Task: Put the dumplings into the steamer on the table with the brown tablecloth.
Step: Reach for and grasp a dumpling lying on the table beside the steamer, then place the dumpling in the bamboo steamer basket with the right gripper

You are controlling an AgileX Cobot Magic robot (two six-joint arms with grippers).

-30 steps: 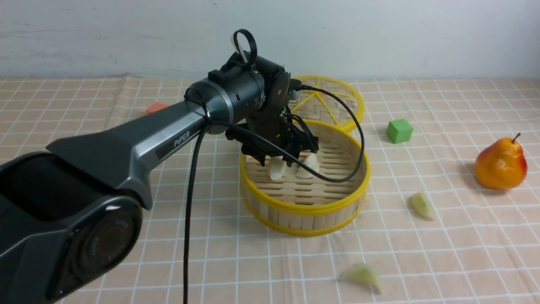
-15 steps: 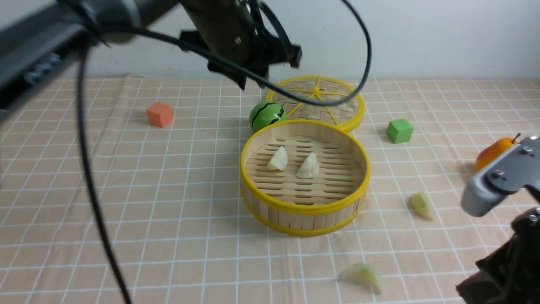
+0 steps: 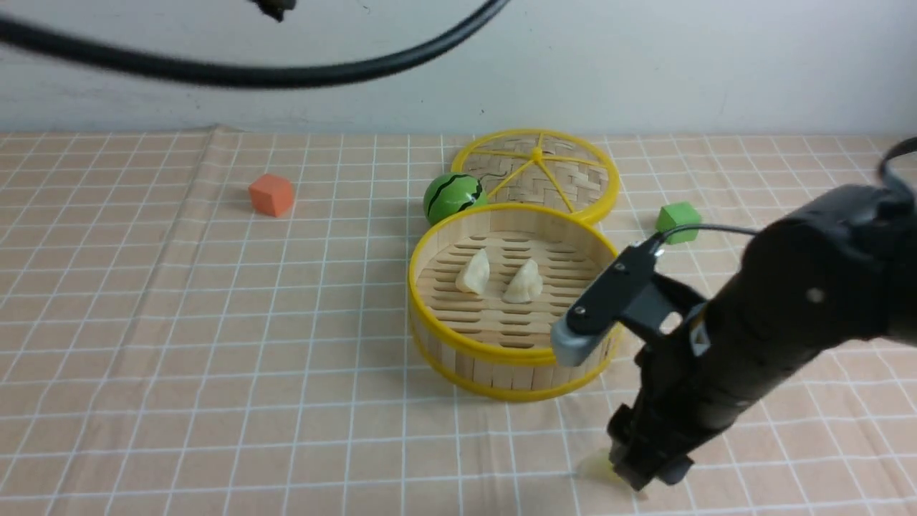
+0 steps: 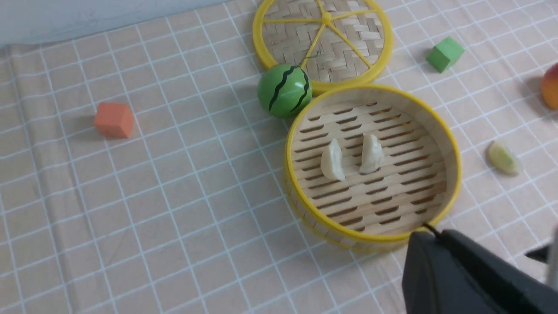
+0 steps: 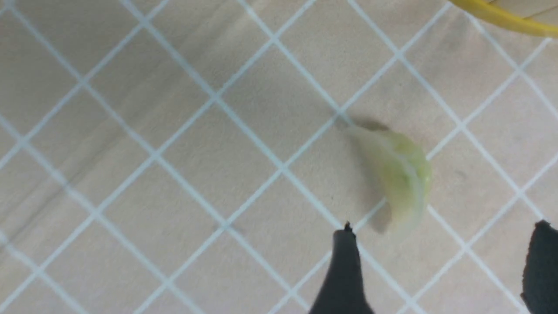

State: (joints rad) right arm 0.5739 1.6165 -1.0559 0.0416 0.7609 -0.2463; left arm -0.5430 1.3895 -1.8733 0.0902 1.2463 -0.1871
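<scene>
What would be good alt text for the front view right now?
The robot's right arm reaches its jaws down to a pale green dumpling on the checked cloth. Beside it, two whitish dumplings lie in a round bamboo steamer, with a toy watermelon and woven lid behind.

There were no words, numbers or signs that could be read
</scene>
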